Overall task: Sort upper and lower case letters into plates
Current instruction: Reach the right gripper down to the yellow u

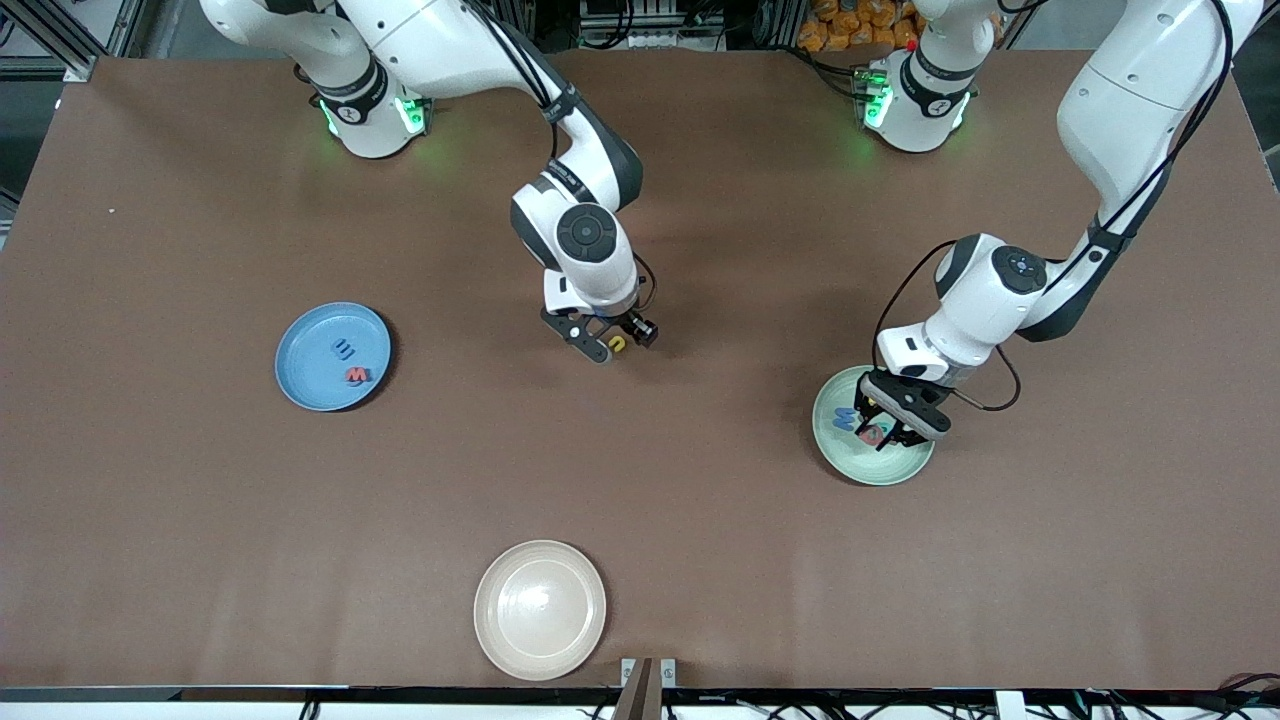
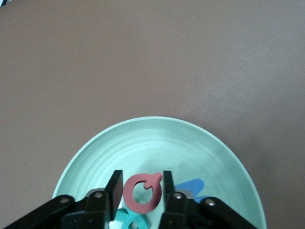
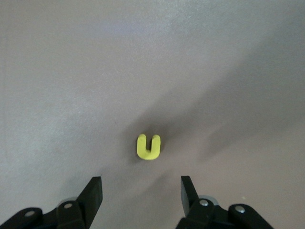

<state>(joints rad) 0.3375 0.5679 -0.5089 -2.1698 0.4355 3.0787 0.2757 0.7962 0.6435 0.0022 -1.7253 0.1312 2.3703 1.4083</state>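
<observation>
My left gripper (image 1: 893,425) hangs low over the pale green plate (image 1: 880,465). Its fingers (image 2: 114,183) stand slightly open either side of a red letter (image 2: 143,193) just being let go above the plate (image 2: 157,138). A teal letter (image 2: 127,219) and a blue letter (image 2: 190,185) lie in the plate. My right gripper (image 1: 607,345) is open just above the table, with a yellow letter (image 3: 148,147) on the bare table right at its fingertips (image 3: 95,186); nothing sits between them. The blue plate (image 1: 300,385) holds a blue letter (image 1: 344,349) and a red letter (image 1: 356,376).
A cream-white plate (image 1: 540,610) sits near the table's front edge, nearer to the camera than the other plates. Brown tabletop (image 1: 700,520) stretches between the plates.
</observation>
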